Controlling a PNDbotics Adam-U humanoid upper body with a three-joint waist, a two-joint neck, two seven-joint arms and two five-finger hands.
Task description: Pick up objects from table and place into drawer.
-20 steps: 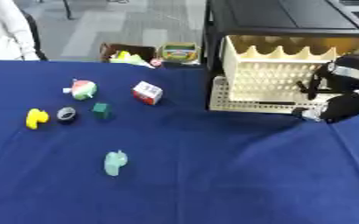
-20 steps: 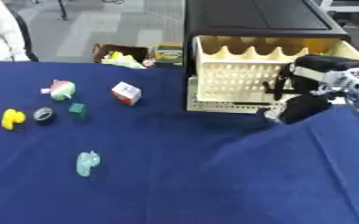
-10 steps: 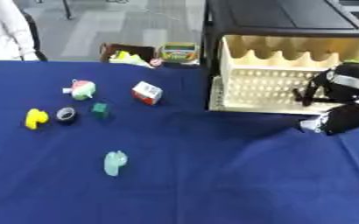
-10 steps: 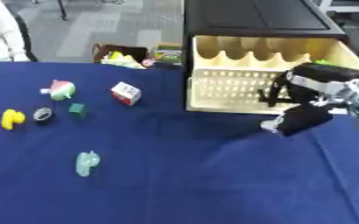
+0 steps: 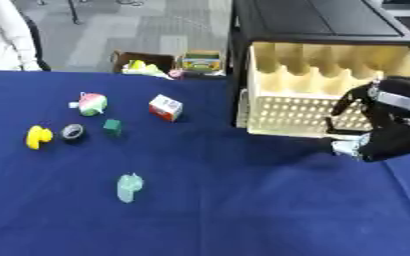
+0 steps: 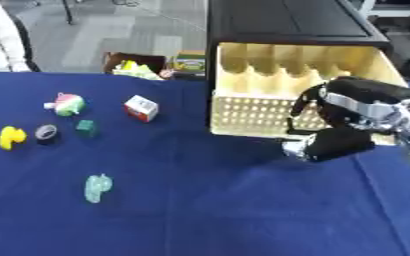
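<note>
The right hand [image 6: 338, 142] hangs low in front of the open drawer [image 5: 331, 97]. Its fingers are nearly closed. The toys lie far off to its left: a red and white box [image 5: 166, 107], a green block [image 5: 112, 127] and a yellow duck [image 5: 38, 136]. The blue tabletop [image 5: 226, 210] between is bare, with lots of room.
</note>
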